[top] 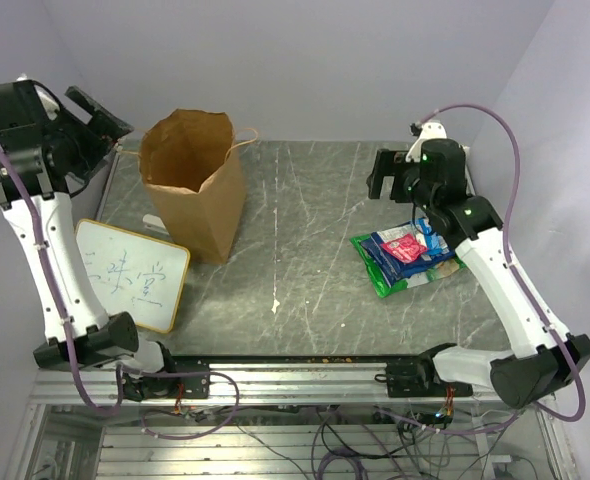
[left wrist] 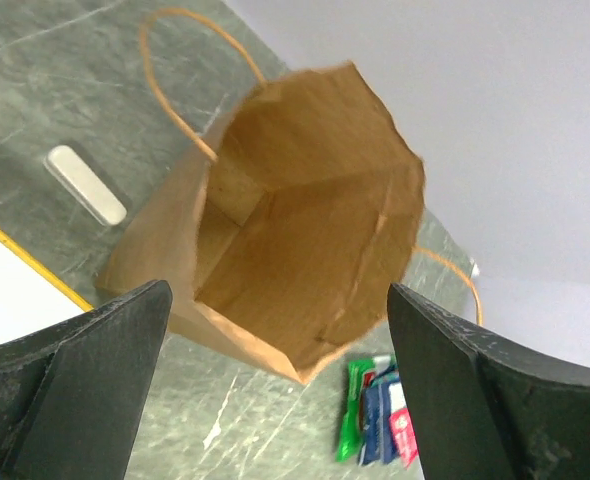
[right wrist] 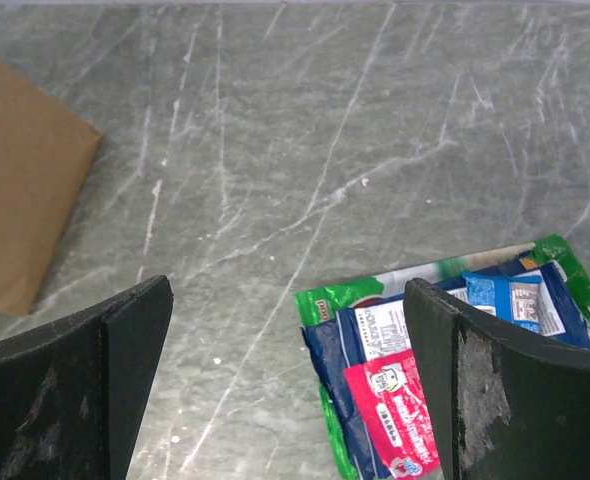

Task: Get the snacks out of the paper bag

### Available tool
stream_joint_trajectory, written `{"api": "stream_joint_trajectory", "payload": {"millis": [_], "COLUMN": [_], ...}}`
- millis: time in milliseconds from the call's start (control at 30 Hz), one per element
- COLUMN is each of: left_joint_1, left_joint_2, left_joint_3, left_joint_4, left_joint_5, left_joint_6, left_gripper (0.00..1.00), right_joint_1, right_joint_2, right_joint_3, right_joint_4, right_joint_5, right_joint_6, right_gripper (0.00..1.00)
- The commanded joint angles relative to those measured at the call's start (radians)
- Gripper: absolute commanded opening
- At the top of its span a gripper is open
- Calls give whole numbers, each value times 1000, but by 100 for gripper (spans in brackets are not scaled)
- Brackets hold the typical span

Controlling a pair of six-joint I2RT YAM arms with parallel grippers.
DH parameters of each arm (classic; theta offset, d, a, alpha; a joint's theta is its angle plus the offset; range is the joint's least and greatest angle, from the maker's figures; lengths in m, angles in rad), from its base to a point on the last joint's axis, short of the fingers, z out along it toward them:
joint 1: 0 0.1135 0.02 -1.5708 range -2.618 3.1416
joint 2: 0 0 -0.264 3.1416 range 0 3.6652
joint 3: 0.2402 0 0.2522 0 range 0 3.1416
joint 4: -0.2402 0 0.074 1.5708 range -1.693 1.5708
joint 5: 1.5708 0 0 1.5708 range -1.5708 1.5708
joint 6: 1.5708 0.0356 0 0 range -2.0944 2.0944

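Left gripper beside upright paper bag

The tall brown kraft paper bag stood upright at the far left of the grey stone-patterned table, the small yellow-framed whiteboard lay just before it, and the stacked crinkly snack packets lay well apart on the right.

Right wrist view: cuts off the paper bag at 9 o'clock, hides the snacks partly behind a tool finger at 4 o'clock. Cannot read the whiteboard writing.
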Motion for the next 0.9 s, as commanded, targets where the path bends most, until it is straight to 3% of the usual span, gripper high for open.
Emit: {"api": "stream_joint_trajectory", "payload": {"millis": [0,167,333,500,600,867], "left_joint_1": [-168,-534,-802,-836,-836,-836], "left_joint_2": [-98,-257,-316,-423,-501,-560], "left_joint_3": [-24,-261,-300,-265,-322,-295], "left_joint_4": [81,316,349,309,325,299], "left_joint_5": [-69,-215,-347,-407,-445,-541], "left_joint_6": [102,90,200,366,460,380], "left_gripper": [99,97,99,99,99,99], "right_joint_1": [-7,-6,-7,-7,-6,-7], "right_joint_2": [0,-92,-178,-189,-172,-185], "right_joint_3": [148,264,338,449,522,552], "right_joint_4": [-125,-246,-369,-490,-563,-616], "right_joint_5": [-40,-30,36,86,81,138], "right_joint_6": [56,53,59,96,79,109], "right_gripper": [100,100,100,100,100,100]}}
